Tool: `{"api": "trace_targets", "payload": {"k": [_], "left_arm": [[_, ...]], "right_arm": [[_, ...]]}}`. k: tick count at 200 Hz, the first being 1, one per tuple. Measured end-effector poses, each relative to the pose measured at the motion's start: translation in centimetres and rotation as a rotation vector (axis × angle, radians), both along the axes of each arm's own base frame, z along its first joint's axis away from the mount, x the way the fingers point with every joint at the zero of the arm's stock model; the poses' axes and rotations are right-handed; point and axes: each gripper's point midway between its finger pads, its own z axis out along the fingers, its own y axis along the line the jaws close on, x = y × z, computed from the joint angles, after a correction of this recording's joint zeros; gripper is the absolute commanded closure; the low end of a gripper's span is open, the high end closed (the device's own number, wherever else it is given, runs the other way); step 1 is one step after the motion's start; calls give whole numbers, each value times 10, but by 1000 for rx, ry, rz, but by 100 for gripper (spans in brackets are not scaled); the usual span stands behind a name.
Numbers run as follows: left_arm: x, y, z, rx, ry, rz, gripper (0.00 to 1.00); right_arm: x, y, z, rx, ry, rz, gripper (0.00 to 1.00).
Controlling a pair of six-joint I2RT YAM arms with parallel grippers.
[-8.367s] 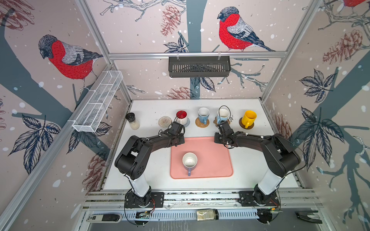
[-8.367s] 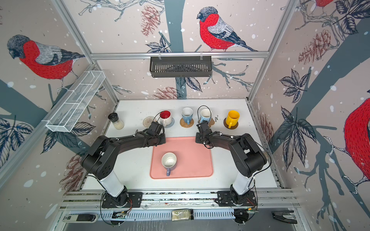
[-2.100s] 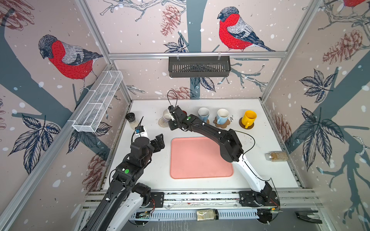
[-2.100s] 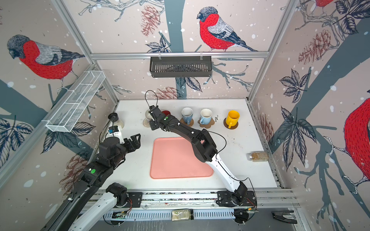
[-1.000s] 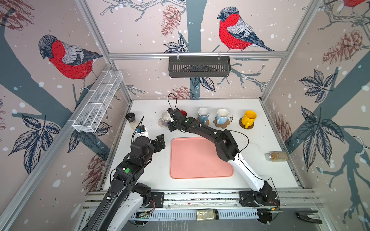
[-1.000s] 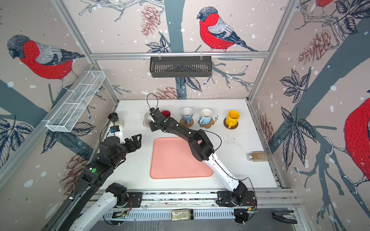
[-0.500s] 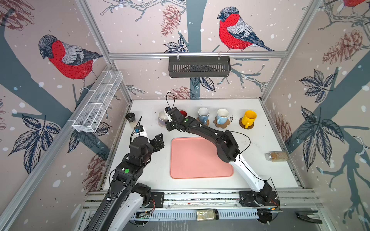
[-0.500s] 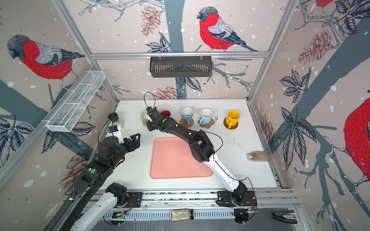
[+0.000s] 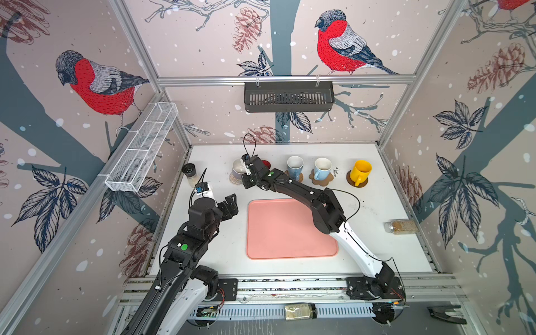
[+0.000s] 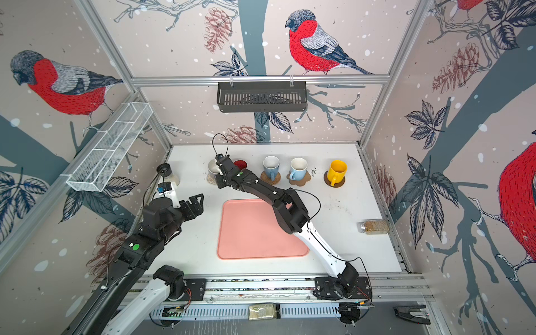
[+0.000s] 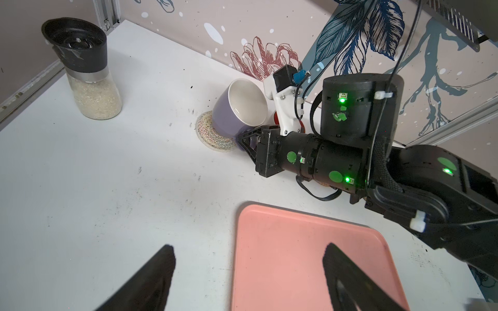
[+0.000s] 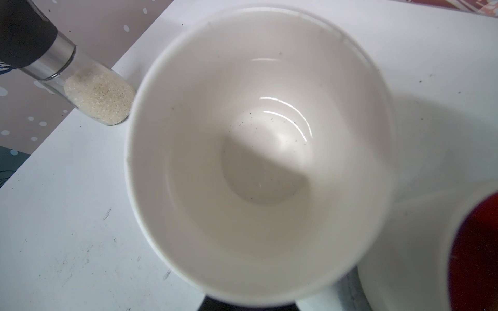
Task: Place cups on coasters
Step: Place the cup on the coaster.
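The lavender cup leans tilted with its base over the beige woven coaster at the far left of the row. My right gripper is shut on its handle side; its white inside fills the right wrist view. In both top views this cup sits left of the red-inside cup. Two light blue cups and the yellow cup stand on their coasters. My left gripper hangs open and empty over the table left of the tray.
A black-lidded jar of grains stands left of the lavender cup. The pink tray lies bare mid-table. Another jar lies on its side by the right wall. My right arm stretches across the tray's far corner.
My right gripper has carried the lavender cup from the tray to over the beige coaster. The left arm has risen and its gripper has opened.
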Motion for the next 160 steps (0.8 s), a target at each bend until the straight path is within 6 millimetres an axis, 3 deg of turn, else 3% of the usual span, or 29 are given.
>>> {"api": "trace_targets", "payload": {"k": [94,134,160], "left_arm": [[0,0,0,0,0,0,14],[0,0,0,0,0,0,13],[0,0,0,0,-1,0,13]], "right_arm": [[-1,5,-12,6,12,15,88],[0,5,-13,10,10,14,77],[4,11,-2,45,-17,15,72]]}}
